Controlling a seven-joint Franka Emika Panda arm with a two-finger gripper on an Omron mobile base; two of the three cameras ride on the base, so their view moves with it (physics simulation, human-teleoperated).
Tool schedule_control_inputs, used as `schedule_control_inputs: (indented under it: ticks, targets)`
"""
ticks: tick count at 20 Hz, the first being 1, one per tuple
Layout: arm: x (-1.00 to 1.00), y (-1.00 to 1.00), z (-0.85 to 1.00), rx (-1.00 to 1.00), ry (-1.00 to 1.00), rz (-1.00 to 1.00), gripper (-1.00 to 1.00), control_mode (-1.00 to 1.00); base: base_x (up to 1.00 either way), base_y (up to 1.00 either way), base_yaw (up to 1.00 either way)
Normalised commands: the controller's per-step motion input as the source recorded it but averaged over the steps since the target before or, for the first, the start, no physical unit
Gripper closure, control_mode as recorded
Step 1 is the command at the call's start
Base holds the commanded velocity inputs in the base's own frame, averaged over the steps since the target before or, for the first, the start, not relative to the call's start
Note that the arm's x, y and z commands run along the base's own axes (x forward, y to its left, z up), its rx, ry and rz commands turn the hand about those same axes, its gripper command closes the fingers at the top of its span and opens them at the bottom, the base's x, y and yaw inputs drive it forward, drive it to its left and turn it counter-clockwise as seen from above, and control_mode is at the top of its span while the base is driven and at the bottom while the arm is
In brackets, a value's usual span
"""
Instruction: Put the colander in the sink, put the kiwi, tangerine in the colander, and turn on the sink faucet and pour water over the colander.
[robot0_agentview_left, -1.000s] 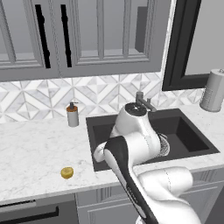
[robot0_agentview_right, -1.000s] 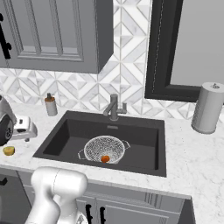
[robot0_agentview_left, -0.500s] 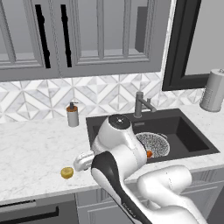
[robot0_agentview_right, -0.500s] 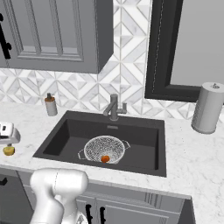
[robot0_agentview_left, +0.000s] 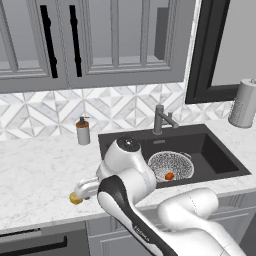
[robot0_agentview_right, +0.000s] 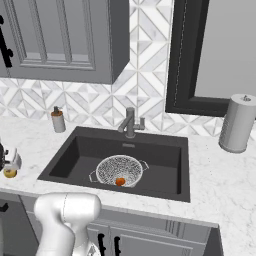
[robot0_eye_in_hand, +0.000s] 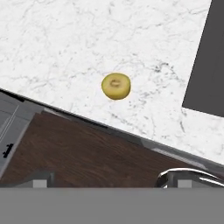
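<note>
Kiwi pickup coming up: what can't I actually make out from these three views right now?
- Kiwi: in the left base view the hand covers part of it; in the right base view it sits at the left edge.
- Gripper: cut off by that same edge; in the hand view only the fingertips' tops show.
- Tangerine in the colander: too small for detail.
- Sink faucet: lever position too small to read.

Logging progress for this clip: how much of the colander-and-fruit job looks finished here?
Done: the colander sits in the sink with the tangerine inside. In hand: the open end effector hangs over the kiwi, which lies untouched on the counter near its front edge. Left: grasp the kiwi, drop it in the colander, then turn on the sink faucet; no water shows.
</note>
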Motion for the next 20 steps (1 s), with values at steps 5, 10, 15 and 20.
schedule_control_inputs:
  ticks: [5, 10, 15, 20]
  targets:
    - [0.16, 0.12, -0.16, 0.0, 0.19, 0.0, -1.0, -1.0, 0.0, 0.0, 0.0]
    - [0.26, 0.03, -0.25, 0.0, 0.03, -0.01, -1.0, -1.0, 0.0, 0.0, 0.0]
    - [0.32, 0.19, -0.26, -0.04, 0.0, -0.04, -1.0, -1.0, 0.0, 0.0, 0.0]
    - [0.21, 0.14, -0.27, -0.04, 0.0, -0.07, -1.0, -1.0, 0.0, 0.0, 0.0]
